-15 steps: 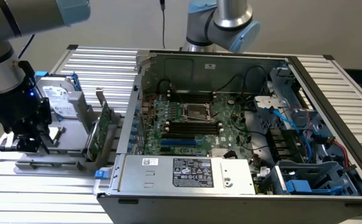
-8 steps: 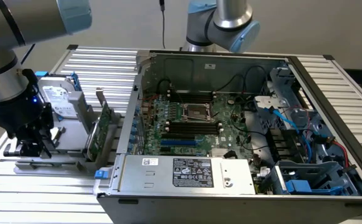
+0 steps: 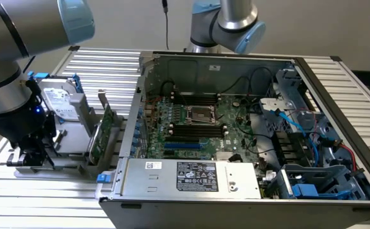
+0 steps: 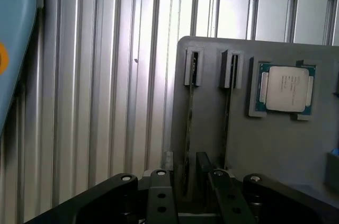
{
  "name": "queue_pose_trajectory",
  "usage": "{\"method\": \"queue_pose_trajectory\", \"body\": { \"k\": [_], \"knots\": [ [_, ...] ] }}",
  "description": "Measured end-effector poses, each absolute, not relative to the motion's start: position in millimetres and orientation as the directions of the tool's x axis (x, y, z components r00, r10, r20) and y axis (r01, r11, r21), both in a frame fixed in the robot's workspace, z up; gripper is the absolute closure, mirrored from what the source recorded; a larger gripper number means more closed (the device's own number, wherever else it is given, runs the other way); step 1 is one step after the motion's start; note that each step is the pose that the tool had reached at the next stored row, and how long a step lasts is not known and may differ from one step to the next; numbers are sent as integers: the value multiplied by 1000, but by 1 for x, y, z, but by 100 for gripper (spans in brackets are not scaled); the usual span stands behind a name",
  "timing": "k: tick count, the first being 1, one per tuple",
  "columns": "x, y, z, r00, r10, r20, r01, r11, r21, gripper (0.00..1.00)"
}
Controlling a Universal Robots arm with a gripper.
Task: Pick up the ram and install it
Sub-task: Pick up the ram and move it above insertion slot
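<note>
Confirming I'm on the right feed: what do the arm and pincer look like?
The arm is silver-grey tubing with light blue joint caps. The pincer is matte black, with small silver screw heads.

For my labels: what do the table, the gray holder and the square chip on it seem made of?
The table: bare metal, likely aluminium, ribbed slats with a dull shine. The gray holder: matte, probably plastic, no glints. The square chip: silvery metal lid on a greenish board.
</note>
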State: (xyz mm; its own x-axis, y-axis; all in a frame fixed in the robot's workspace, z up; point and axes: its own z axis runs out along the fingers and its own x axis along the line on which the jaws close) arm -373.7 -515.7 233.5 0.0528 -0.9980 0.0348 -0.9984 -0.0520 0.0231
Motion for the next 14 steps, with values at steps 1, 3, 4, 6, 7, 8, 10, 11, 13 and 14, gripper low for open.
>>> {"method": "queue_pose_trajectory", "body": {
  "k": [1, 3, 4, 6, 7, 8, 10, 11, 13, 14],
  "knots": [
    [-374, -516, 232, 52, -998, 35, -998, -51, 23, 69],
    [-375, -517, 228, 51, -998, 35, -998, -50, 23, 69],
    [-376, -518, 226, 50, -998, 35, -999, -49, 23, 69],
    [-377, -518, 223, 50, -998, 35, -999, -49, 23, 69],
    [-377, -519, 221, 49, -998, 35, -999, -49, 23, 69],
    [-377, -519, 219, 49, -998, 35, -999, -48, 23, 69],
    [-378, -519, 215, 49, -998, 35, -999, -48, 23, 69],
    [-379, -519, 213, 49, -998, 35, -999, -48, 23, 69],
    [-379, -519, 210, 48, -998, 35, -999, -48, 23, 69],
    [-379, -519, 208, 48, -998, 35, -999, -47, 23, 69]
  ]
}}
